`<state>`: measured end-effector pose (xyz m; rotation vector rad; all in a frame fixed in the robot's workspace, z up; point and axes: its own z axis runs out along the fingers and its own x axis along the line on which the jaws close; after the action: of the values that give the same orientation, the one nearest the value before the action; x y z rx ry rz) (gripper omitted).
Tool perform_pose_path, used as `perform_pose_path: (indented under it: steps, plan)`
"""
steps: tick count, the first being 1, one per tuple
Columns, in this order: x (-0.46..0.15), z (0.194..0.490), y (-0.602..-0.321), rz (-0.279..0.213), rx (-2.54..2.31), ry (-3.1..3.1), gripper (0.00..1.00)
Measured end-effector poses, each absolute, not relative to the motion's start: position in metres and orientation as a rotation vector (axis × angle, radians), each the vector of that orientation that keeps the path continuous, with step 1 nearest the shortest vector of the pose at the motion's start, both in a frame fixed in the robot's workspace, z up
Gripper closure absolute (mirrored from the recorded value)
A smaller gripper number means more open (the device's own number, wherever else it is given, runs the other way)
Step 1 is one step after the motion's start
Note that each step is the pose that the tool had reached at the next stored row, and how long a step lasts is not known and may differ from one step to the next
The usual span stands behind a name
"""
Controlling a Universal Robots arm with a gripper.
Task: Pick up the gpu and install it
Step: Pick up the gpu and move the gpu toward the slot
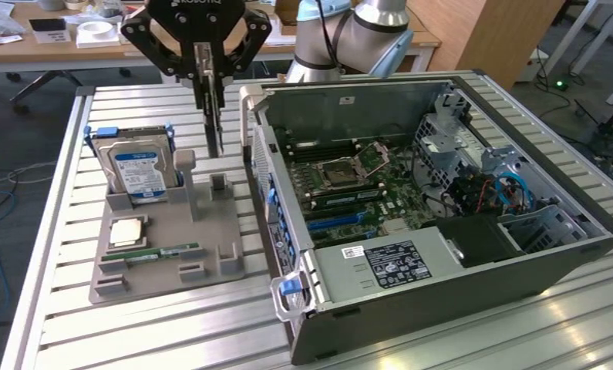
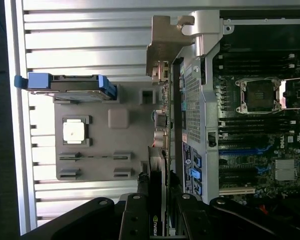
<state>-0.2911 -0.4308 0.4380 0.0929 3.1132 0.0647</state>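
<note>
Nearest to me on the slatted metal surface [image 1: 162, 331] is the corner of the open computer case [image 1: 440, 308]. It lies on its side at the exterior view's right, with the motherboard [image 1: 368, 185] exposed.

To the left of the case sits a grey holder [image 1: 219, 254]. A narrow RAM stick [image 1: 157, 253] lies across the holder's near part, and a square processor chip [image 1: 128, 230] lies just behind it. At the holder's far left a hard drive [image 1: 139, 171] with a blue label stands upright on its edge.

Farther back, I see the gripper [image 1: 211, 69] pointing straight down over the far right part of the holder, close beside the case's left wall. Its fingers [image 1: 199, 65] are drawn in narrow and pinch the gpu [image 1: 214, 116] by its top edge. The card hangs vertically and edge-on to the exterior camera. Its lower end is well above the holder.

From the wrist view I look down along the gpu [image 2: 162, 115], clamped in the gripper [image 2: 158, 192]. The card runs between the grey holder [image 2: 97, 145] and the case wall.

Behind the gripper, the arm [image 1: 352, 35] shows its silver and blue joint at the far edge of the surface.
</note>
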Motion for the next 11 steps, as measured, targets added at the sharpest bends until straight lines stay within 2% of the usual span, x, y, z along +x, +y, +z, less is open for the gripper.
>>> perform_pose_path:
  steps: [11]
  plan:
    - [-0.278,0.438,-0.431,0.065,0.093,3.113,0.74]
